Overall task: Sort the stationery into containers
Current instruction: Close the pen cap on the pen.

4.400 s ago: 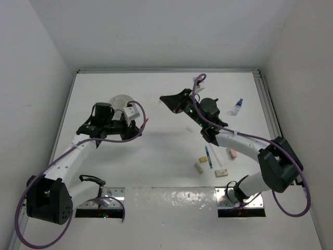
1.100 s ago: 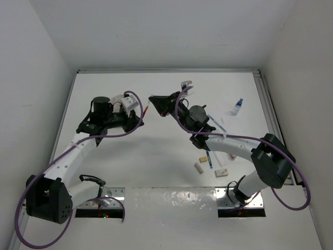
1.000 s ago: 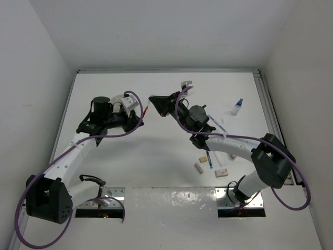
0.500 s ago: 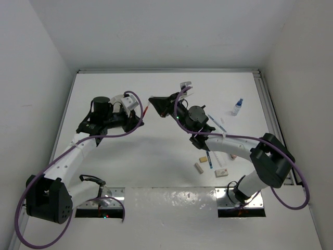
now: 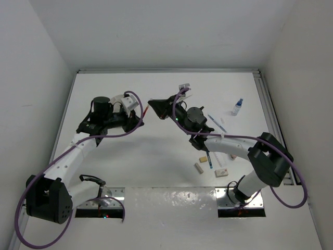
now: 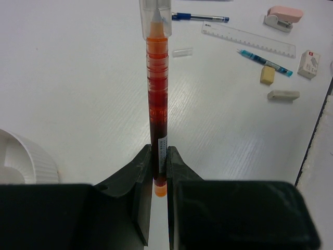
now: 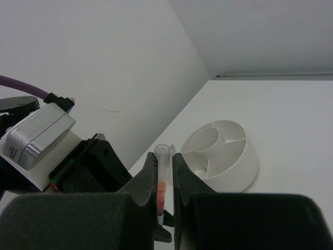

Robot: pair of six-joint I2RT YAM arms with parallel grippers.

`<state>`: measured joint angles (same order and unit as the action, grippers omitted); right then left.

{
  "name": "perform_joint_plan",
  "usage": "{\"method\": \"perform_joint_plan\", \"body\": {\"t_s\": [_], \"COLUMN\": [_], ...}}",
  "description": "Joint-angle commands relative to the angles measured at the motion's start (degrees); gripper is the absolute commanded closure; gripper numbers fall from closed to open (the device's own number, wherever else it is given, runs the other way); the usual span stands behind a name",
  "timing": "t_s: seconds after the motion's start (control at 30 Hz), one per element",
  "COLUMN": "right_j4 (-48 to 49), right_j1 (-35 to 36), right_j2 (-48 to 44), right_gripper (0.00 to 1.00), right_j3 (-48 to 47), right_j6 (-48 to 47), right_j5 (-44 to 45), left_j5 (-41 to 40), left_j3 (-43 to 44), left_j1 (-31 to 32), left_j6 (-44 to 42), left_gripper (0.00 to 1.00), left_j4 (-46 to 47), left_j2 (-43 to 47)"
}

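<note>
My left gripper point(image 6: 158, 156) is shut on the lower end of a red-orange pen point(image 6: 157, 99), held out over the table. My right gripper point(image 7: 164, 159) is shut on the pen's clear cap point(image 7: 166, 156) at the far end; the cap also shows in the left wrist view point(image 6: 155, 15). In the top view the two grippers meet at the pen point(image 5: 148, 110), left gripper point(image 5: 138, 115) and right gripper point(image 5: 154, 104). The white divided tub point(image 7: 223, 153) stands behind the left gripper, and its rim shows in the left wrist view point(image 6: 23, 161).
On the right lie a blue pen point(image 6: 200, 17), a clear ruler point(image 6: 247, 39), a teal pen point(image 6: 264, 54), a tan eraser point(image 6: 267, 74), white erasers point(image 6: 283, 94), a pink item point(image 6: 283, 15) and a blue-capped bottle point(image 5: 237, 107).
Since 4.4 s ago my right arm swung left to the left gripper. Over the last second both arms have barely moved.
</note>
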<state>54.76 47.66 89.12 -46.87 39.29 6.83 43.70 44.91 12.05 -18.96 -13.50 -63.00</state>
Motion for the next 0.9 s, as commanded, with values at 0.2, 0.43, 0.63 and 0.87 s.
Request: {"method": "perform_joint_plan", "body": {"t_s": [0.2,0.43,0.63,0.87], "right_j4": [1.93,2.63,0.18,-0.36], "right_j1": [0.68,1.82,2.26,2.53], "right_j2": [0.70,2.19,2.72,2.20], "right_gripper": [1.00,1.00,1.00,1.00], "right_j3": [-0.06,0.99,0.56,3.27], "right_j6": [1.14,2.11,-0.87,-0.53], "right_j5": [-2.70,-2.88,-2.88,-4.46], "left_j5": [-0.02,3.93,4.81,6.22], "left_j3": [0.89,0.18,0.44,1.15], "left_j1": [0.16,-0.10,-0.01,-2.12], "left_j6": [4.09,13.33,12.64,17.72], "left_gripper": [1.00,1.00,1.00,1.00], "left_j4": [4.60,11.91,12.27,18.23], "left_j2": [1.57,1.04,0.34,0.07]}}
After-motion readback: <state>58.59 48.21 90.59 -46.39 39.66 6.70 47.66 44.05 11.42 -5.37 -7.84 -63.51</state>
